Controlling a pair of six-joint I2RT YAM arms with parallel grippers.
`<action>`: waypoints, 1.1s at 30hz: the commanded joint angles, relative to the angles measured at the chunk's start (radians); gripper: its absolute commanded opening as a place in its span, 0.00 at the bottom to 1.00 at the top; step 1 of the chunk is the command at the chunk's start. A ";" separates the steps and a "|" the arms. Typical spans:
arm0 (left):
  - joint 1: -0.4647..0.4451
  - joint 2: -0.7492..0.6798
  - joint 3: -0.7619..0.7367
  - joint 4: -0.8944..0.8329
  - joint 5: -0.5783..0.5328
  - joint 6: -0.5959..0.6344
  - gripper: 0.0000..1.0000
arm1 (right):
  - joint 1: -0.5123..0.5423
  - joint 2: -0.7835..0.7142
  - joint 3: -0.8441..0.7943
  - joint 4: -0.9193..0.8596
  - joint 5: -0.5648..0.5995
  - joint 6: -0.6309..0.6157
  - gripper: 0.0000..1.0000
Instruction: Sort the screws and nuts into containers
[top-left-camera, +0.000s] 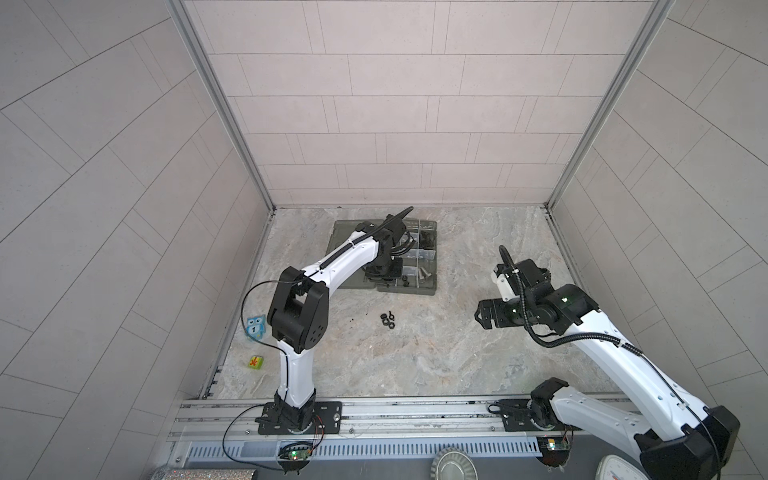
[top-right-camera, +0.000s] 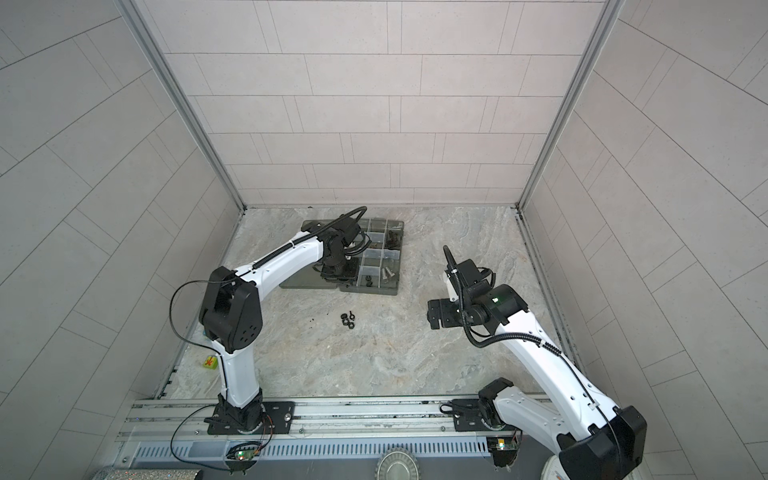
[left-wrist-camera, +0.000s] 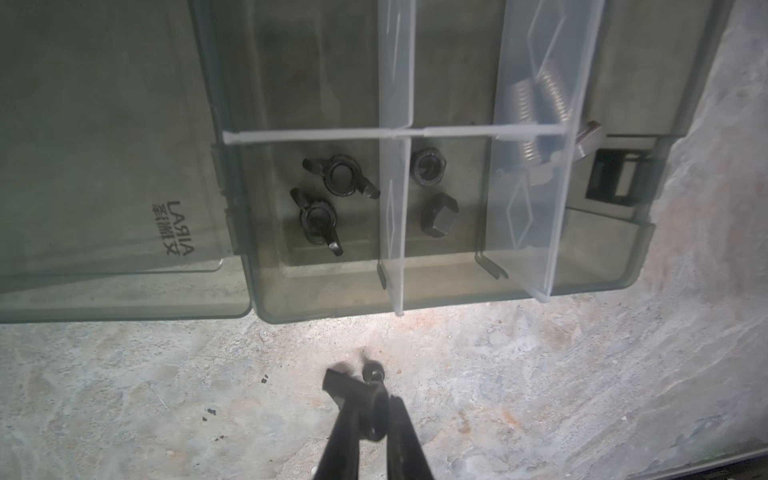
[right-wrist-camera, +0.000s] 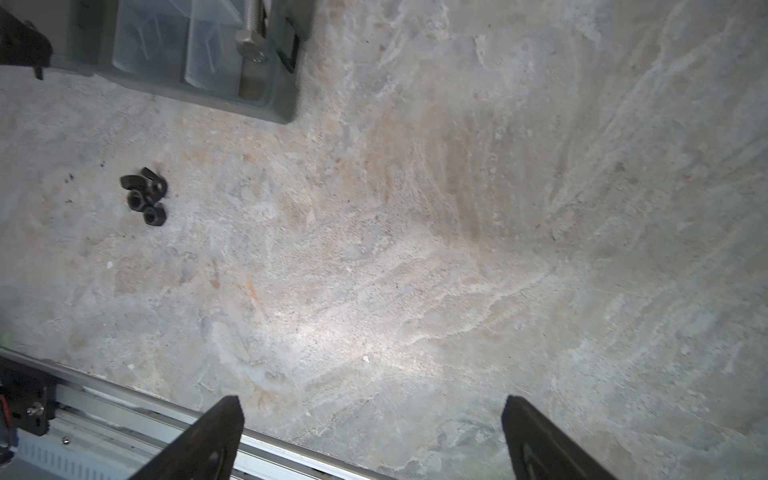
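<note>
Hovering near the organizer box (left-wrist-camera: 415, 291), left jaws pinch a black nut (left-wrist-camera: 368, 384); right jaws gape wide above the counter (right-wrist-camera: 415, 208).

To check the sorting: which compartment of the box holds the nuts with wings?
The corner compartment next to the lid: two winged nuts lie there. Its neighbour holds two plain hex nuts.

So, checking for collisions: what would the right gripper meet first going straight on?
Likely bare table: ahead of the right gripper only stone shows, loose nuts and box off to one side. Depth unclear.
</note>
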 joint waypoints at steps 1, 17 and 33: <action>0.004 0.039 0.051 -0.048 -0.022 0.028 0.11 | -0.005 0.034 0.054 0.077 -0.092 0.009 0.99; 0.081 0.138 0.080 -0.005 0.016 0.079 0.11 | -0.003 0.254 0.253 0.192 -0.250 0.004 0.99; 0.113 0.216 0.153 -0.003 0.076 0.109 0.39 | -0.004 0.355 0.341 0.154 -0.225 -0.017 0.99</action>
